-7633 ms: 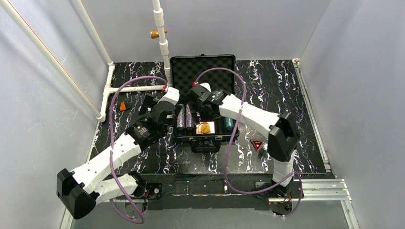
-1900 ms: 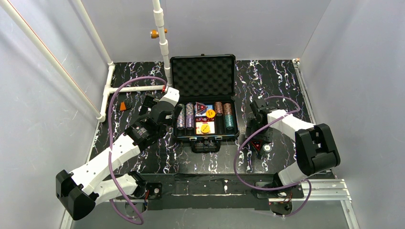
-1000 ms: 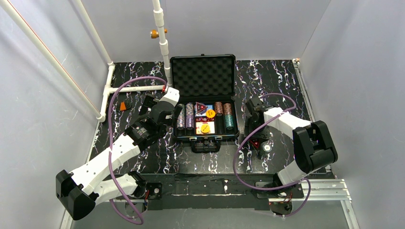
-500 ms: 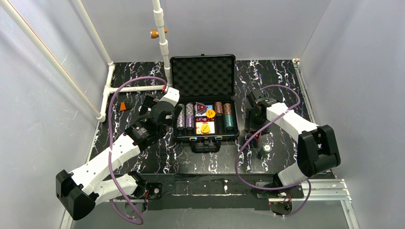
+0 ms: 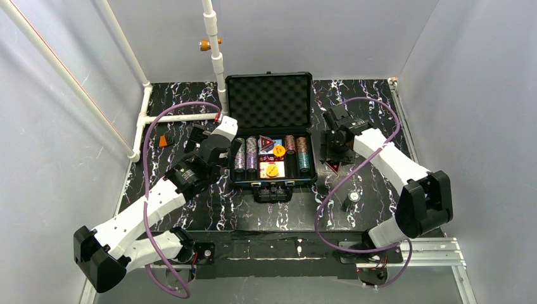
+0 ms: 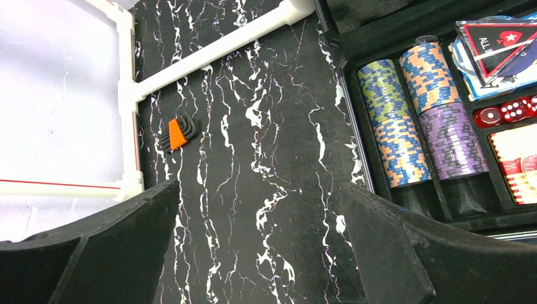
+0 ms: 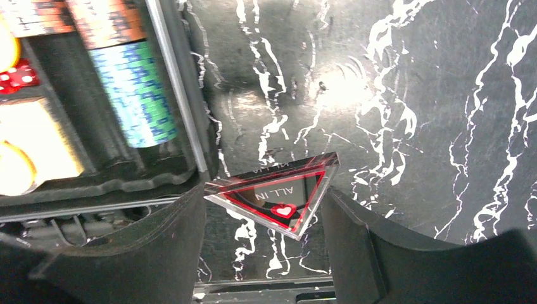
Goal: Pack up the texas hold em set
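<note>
From above, the open case [image 5: 269, 104] sits midway on the table [image 5: 380, 120], chips [image 5: 246, 155] in rows. My right gripper [image 5: 332, 158] hangs just beside its right wall, at 3 o'clock, clenched on the red triangle [image 5: 332, 166]. A clear disc [image 5: 352, 197] lies on the table toward 5 o'clock, well apart. In the left wrist view my left gripper [image 6: 259, 196] stands spread and empty, case wall at 3 o'clock, hex keys [image 6: 179, 133] at 9. In the right wrist view the triangle spans finger to finger, its long edge running 8 to 2 o'clock, the case at 9 to 10. I judge the right arm, being nearer, should carry it leftward over the wall.
</note>
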Controlling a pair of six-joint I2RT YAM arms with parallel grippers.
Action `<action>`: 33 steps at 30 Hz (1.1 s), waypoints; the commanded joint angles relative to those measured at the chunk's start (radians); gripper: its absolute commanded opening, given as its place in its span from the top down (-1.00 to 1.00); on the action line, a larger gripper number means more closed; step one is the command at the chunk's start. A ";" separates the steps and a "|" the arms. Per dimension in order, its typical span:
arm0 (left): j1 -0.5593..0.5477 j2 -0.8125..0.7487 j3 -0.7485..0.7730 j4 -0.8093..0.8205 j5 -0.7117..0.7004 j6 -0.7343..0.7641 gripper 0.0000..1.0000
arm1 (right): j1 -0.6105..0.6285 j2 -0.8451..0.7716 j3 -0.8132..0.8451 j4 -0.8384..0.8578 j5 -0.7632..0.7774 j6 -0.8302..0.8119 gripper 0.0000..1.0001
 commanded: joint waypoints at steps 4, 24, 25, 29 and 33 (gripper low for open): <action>-0.004 -0.049 -0.006 -0.004 -0.038 0.004 -0.99 | 0.096 -0.010 0.116 -0.054 0.035 0.014 -0.26; -0.004 -0.117 -0.009 -0.006 -0.045 0.008 -0.99 | 0.419 0.166 0.355 -0.128 0.127 0.138 -0.25; -0.004 -0.121 -0.009 -0.007 -0.045 0.008 -0.99 | 0.432 0.177 0.366 -0.129 0.127 0.143 -0.25; -0.004 -0.129 -0.009 -0.007 -0.060 0.003 -0.99 | 0.482 0.217 0.403 -0.135 0.133 0.159 -0.25; -0.004 -0.142 -0.009 -0.007 -0.068 -0.002 -0.99 | 0.526 0.256 0.431 -0.135 0.131 0.178 -0.25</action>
